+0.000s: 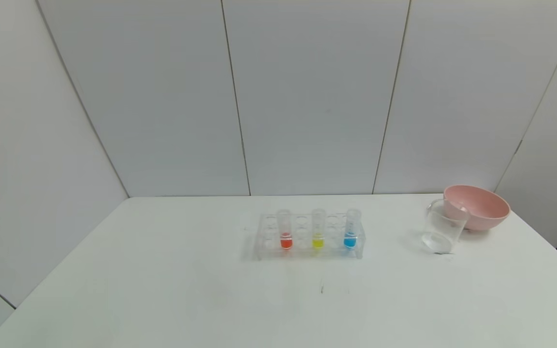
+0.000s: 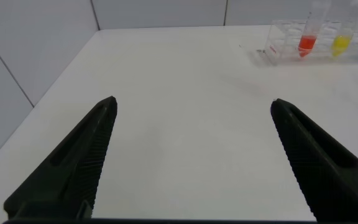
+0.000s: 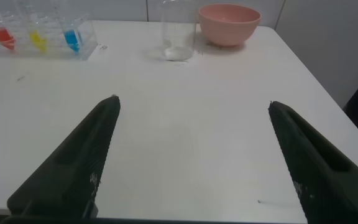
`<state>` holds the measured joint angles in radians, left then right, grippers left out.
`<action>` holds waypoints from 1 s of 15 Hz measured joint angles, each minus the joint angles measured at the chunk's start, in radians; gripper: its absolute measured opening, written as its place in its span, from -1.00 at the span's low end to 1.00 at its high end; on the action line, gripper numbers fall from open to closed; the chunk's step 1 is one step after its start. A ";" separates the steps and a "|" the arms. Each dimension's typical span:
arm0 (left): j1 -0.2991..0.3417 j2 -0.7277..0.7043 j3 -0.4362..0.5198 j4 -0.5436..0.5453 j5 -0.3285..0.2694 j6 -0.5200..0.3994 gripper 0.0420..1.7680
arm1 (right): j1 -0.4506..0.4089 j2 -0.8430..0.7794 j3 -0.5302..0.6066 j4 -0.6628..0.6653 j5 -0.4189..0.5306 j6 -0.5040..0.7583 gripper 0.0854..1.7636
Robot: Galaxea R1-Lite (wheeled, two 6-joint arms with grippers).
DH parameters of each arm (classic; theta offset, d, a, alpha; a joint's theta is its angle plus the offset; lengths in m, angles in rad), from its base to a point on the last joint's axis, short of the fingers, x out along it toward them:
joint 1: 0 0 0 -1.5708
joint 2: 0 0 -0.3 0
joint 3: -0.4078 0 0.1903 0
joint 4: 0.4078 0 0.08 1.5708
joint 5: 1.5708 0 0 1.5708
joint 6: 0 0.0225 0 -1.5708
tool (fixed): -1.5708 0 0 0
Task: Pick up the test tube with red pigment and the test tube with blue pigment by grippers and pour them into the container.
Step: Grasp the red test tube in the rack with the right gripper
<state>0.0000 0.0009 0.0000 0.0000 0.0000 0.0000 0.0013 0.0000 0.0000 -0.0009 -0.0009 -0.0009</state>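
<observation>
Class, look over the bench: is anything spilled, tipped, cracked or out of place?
Nothing stands out. The red tube, yellow tube and blue tube stand upright in the rack; the beaker stands upright before the pink bowl. No spills on the table.

Clear tube rack (image 1: 307,241), yellow-liquid tube (image 1: 318,229), pink bowl (image 1: 477,207), white table (image 1: 162,290)

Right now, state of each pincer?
Left pincer: open, holding nothing, over bare table.
Right pincer: open, holding nothing, short of the container.
</observation>
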 joint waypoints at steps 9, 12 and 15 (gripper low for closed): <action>0.000 0.000 0.000 0.000 0.000 0.000 1.00 | 0.000 0.000 0.000 -0.001 -0.002 0.000 0.94; 0.000 0.000 0.000 0.000 0.000 0.000 1.00 | 0.000 0.000 0.000 0.000 -0.003 0.000 0.94; 0.000 0.000 0.000 0.000 0.000 0.000 1.00 | 0.000 0.000 0.000 0.000 -0.002 0.000 0.94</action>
<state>0.0000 0.0009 0.0000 0.0000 0.0000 0.0000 0.0013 0.0000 0.0000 -0.0013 -0.0032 -0.0009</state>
